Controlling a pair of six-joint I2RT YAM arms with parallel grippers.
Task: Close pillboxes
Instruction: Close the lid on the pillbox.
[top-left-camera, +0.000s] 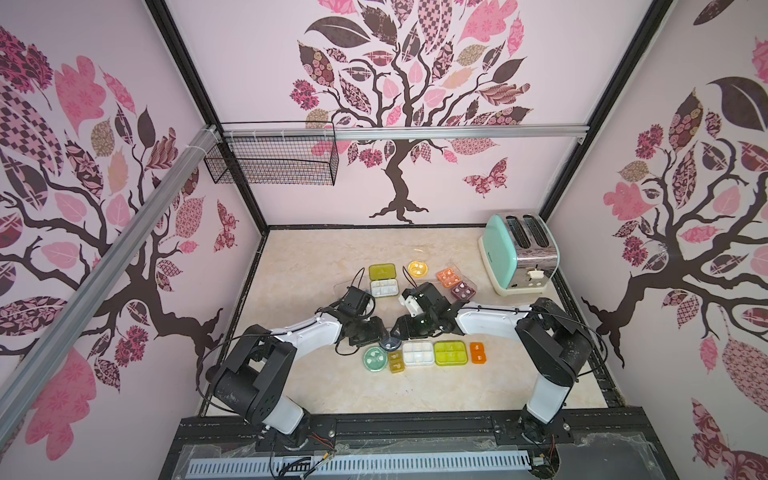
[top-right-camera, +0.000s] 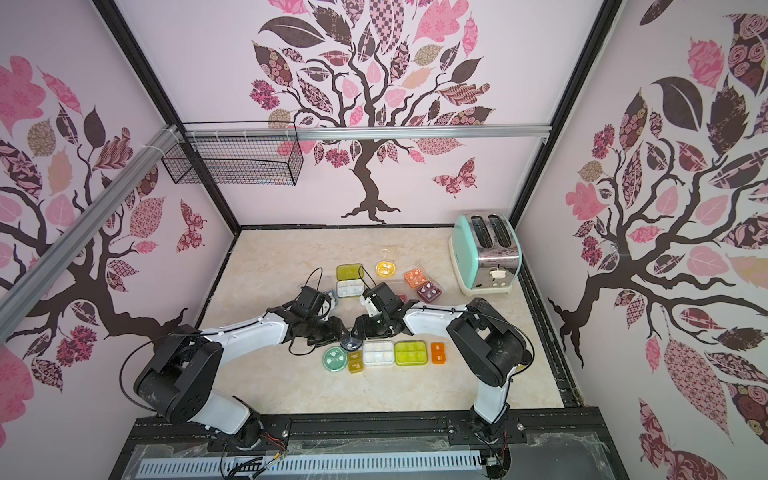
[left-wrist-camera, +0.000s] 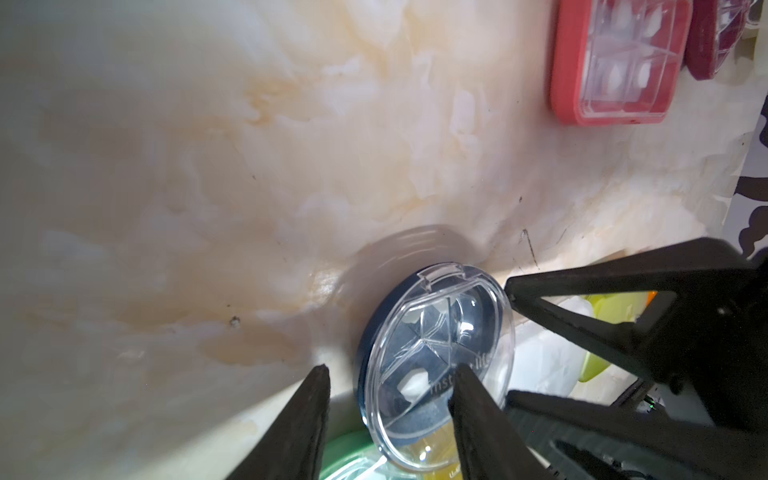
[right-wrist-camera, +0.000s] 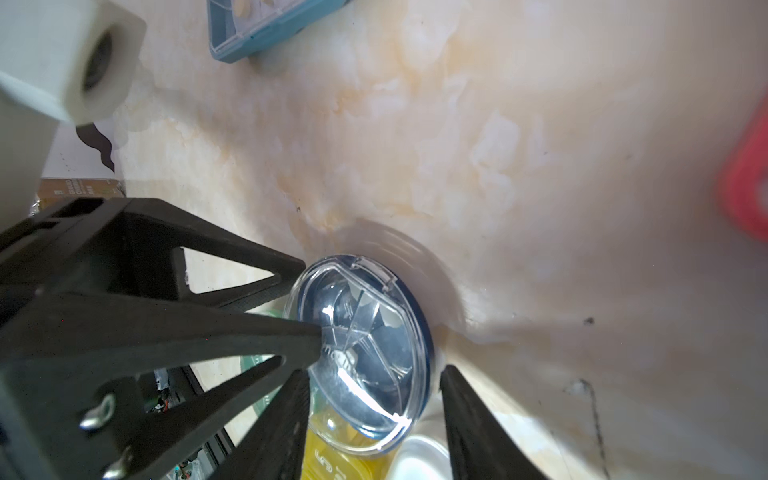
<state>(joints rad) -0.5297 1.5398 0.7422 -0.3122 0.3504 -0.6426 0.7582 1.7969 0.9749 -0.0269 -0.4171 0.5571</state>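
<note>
The navy box (left-wrist-camera: 436, 353) is found in the row farthest from the toaster (top-left-camera: 519, 253). Its clear lid (right-wrist-camera: 361, 332) is lowered but, it is judged, not latched. The box is straddled by the right claw (right-wrist-camera: 374, 372), whose jaws stand apart at either side of the rim, probably so that it is braced; firm contact cannot be confirmed. The left claw (left-wrist-camera: 392, 370) is partly open too but closing, with its jaws at either side of the rim. The orange box (top-left-camera: 448, 277), nearer the toaster, is thought to be open. A marbled table (top-left-camera: 332, 257) is enclosed by walls (top-left-camera: 249, 83) papered with pink trees.
</note>
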